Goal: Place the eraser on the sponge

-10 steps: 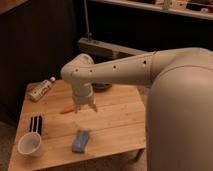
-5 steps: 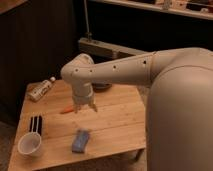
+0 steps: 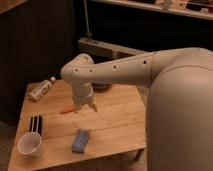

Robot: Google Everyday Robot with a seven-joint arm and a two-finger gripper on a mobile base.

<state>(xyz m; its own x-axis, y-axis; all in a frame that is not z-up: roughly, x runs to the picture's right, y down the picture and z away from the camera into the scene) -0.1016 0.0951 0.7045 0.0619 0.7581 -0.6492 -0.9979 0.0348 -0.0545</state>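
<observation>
The eraser (image 3: 35, 124), a small black block with pale stripes, lies near the left edge of the wooden table (image 3: 120, 120), just above the white cup (image 3: 30, 144). The sponge (image 3: 81, 140), a flat blue-grey pad, rests near the table's front edge, right of the cup. My gripper (image 3: 85, 107) hangs over the middle of the table, above and slightly behind the sponge and well right of the eraser. It points down with nothing seen between its fingers.
An orange stick (image 3: 68, 110) lies just left of the gripper. A pale bottle (image 3: 42, 89) lies on its side at the back left corner. A dark bowl (image 3: 102, 86) sits behind the arm. My big white arm fills the right side.
</observation>
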